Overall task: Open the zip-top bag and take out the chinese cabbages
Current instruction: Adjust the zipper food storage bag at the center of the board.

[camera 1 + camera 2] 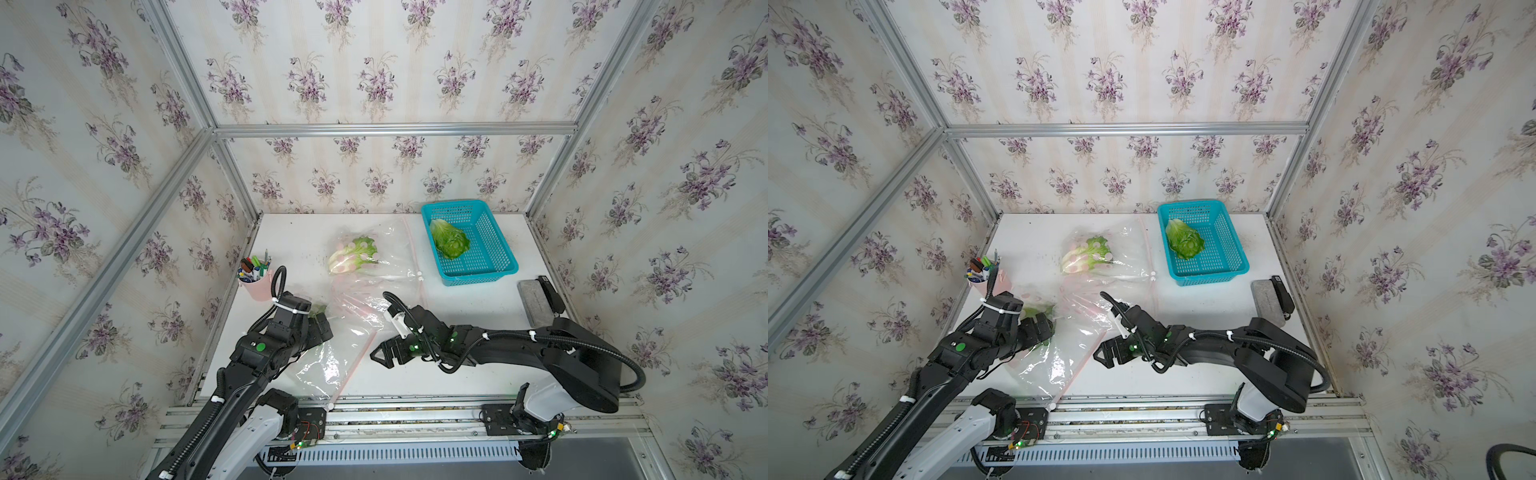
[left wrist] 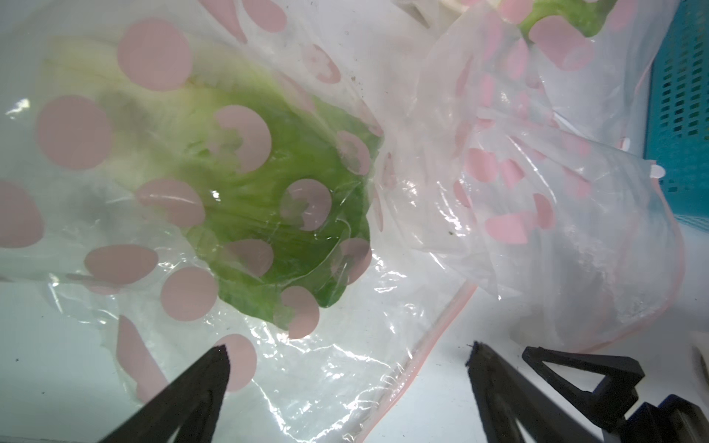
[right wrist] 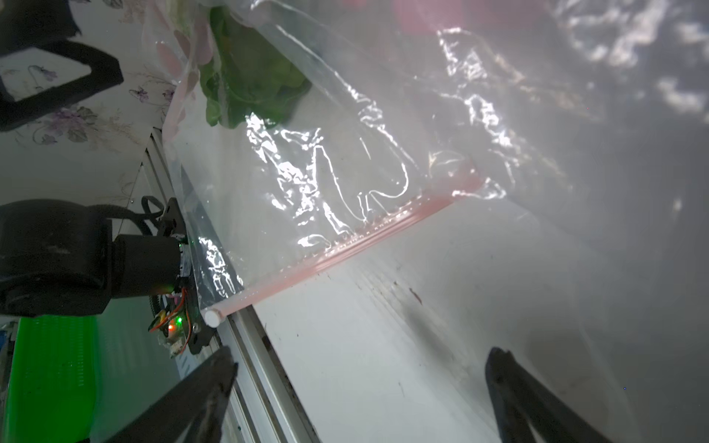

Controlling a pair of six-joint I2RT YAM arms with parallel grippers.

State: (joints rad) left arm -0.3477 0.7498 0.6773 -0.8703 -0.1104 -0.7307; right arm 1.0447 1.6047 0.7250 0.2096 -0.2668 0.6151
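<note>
Nearest, at the front edge of the counter (image 1: 457, 324), the white slider (image 3: 211, 317) sits at the end of the near bag's (image 1: 328, 361) pink zip strip (image 3: 345, 249); we cannot tell whether the seam behind it is parted. Both pincers hover just past it, spread wide and holding nothing. The right pincer (image 3: 362, 356) faces the strip from the bare side, and the left pincer (image 2: 347, 353) hangs over the dotted film. Just beyond the left tips the near cabbage (image 2: 268, 199) lies inside that bag, green leaves turned toward the zip. We judge the step in hand to be opening this bag. Next, one pincer should pin the film while its partner takes the slider or mouth, gently, since the plastic is slack and slippery. Farther back, a far bag (image 1: 386, 241) holds a second cabbage (image 1: 353, 255). Beside it a third cabbage (image 1: 449, 240) already rests in the teal basket (image 1: 478, 276), so we count one out and two to go. The white counter is lightly scuffed, with a pen cup (image 1: 255, 282) and a grey block (image 1: 536, 303) at its sides. Flowered wallpaper (image 1: 374, 83) on an aluminium frame (image 1: 395, 129) closes the booth.
</note>
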